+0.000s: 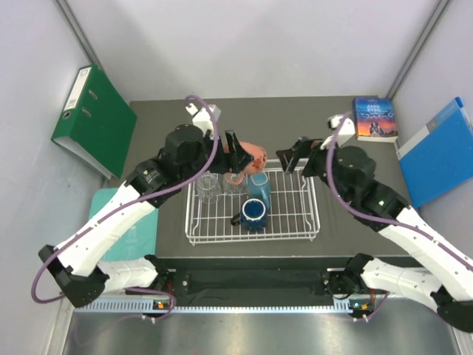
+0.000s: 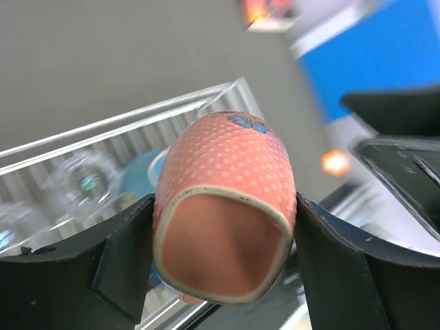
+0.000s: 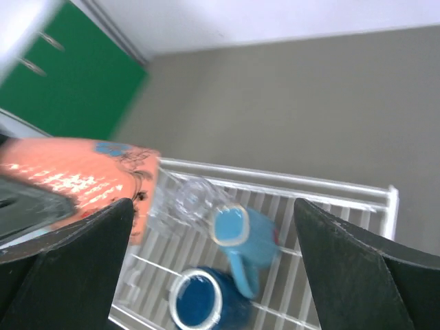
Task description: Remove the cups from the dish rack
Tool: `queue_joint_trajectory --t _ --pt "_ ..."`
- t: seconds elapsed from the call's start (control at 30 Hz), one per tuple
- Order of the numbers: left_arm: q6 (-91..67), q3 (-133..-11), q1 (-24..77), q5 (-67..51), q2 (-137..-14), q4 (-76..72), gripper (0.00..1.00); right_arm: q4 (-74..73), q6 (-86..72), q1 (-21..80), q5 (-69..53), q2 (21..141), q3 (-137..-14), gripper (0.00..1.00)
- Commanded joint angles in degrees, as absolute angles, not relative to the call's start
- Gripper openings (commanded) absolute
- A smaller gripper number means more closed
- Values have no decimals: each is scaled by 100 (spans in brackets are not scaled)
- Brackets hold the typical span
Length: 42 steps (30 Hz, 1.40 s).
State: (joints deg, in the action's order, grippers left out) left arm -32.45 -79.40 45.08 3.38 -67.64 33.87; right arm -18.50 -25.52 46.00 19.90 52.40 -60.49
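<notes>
The left fingers [image 2: 124, 258] are clamped on both sides of the salmon-pink dotted ceramic mug [image 2: 227, 185]. They hold it tilted on its side in the air over the far edge of the flat white wire-grid dish rack [image 1: 295, 218]. The right fingers [image 3: 357, 268] are spread wide with nothing between them, near the rack's far right corner. A light blue mug [image 1: 259, 186], a dark blue mug [image 1: 253, 213] and two clear glass tumblers [image 1: 208, 186] sit in the rack, which rests on the dark grey desk [image 1: 318, 118].
</notes>
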Motion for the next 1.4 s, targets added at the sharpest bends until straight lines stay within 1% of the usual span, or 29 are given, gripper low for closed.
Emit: queue_joint_trajectory --t 0.0,0.03,0.07,0.1,0.13,0.17,0.2,0.23,0.27,0.3,0.33,0.37,0.43,0.63,0.8,1.0,1.07,1.17,1.2,1.27,1.3,1.33,1.37 --pt "-4927 -6902 3228 -2084 -6451 435 0 -459 -3391 3588 -250 4843 -5627 100" --pt "-5322 -6647 2747 -2353 -6451 -631 0 -327 -3619 3429 -420 4808 -5555 100" --pt "-6031 -6227 2568 -2564 -6512 -1059 0 -73 -3691 3210 -570 4747 -5494 100" --pt "-6316 -6083 2427 -2897 -6574 -1420 0 -44 -3761 3130 -798 4729 -5397 99" --pt "-6554 -5969 2217 -3005 -6635 -2120 0 165 -3840 3077 -878 4702 -5370 97" --pt "-7018 -5785 2145 -3154 -6810 -2475 0 332 -3884 3015 -966 4693 -5335 94" --pt "-7283 -5705 2092 -3373 -6925 -2957 0 438 -3928 2980 -1219 4711 -5291 87" --pt "-7547 -5635 2040 -3462 -7048 -3362 0 509 -4007 2962 -1326 4798 -5274 84" --pt "-8046 -5547 2039 -3524 -7353 -4158 0 553 -4034 2953 -1423 4851 -5265 82" --pt "-8303 -5537 2048 -3611 -7530 -4549 0 658 -4060 2953 -1580 4921 -5256 81" --pt "-8584 -5528 2065 -3795 -7698 -4927 0 703 -4130 2953 -1660 5052 -5256 80" --pt "-9057 -5537 2083 -3840 -8030 -5714 0 790 -4157 2953 -1731 5115 -5247 80" --pt "-9385 -5572 2144 -3946 -8261 -6133 0 1001 -4236 2953 -1863 5237 -5221 80" --pt "-9167 -5906 2381 -4297 -8455 -5818 0 1107 -4087 2944 -1960 5606 -5484 80" --pt "-9237 -5871 2470 -4517 -8569 -5933 0 1160 -3929 2936 -1986 5915 -5756 80" --pt "-8930 -5854 2566 -4588 -8473 -5502 0 1256 -3823 2936 -1925 6161 -5923 81" --pt "-8921 -5854 2593 -4588 -8508 -5493 0 1309 -3841 2927 -1951 6266 -5950 79" --pt "-8886 -5880 2637 -4553 -8543 -5467 0 1415 -3920 2936 -2083 6416 -6003 74" --pt "-8868 -5897 2645 -4544 -8552 -5449 0 1502 -3990 2927 -2161 6433 -5986 68" --pt "-8816 -5933 2689 -4535 -8604 -5432 0 1555 -4043 2927 -2215 6478 -5950 63" --pt "-8815 -5959 2724 -4535 -8631 -5423 0 1599 -4104 2935 -2284 6486 -5881 56" --pt "-8798 -5985 2716 -4544 -8657 -5423 0 1669 -4139 2936 -2294 6478 -5836 52" --pt "-8789 -5994 2725 -4544 -8683 -5414 0 1696 -4166 2936 -2294 6469 -5766 42"
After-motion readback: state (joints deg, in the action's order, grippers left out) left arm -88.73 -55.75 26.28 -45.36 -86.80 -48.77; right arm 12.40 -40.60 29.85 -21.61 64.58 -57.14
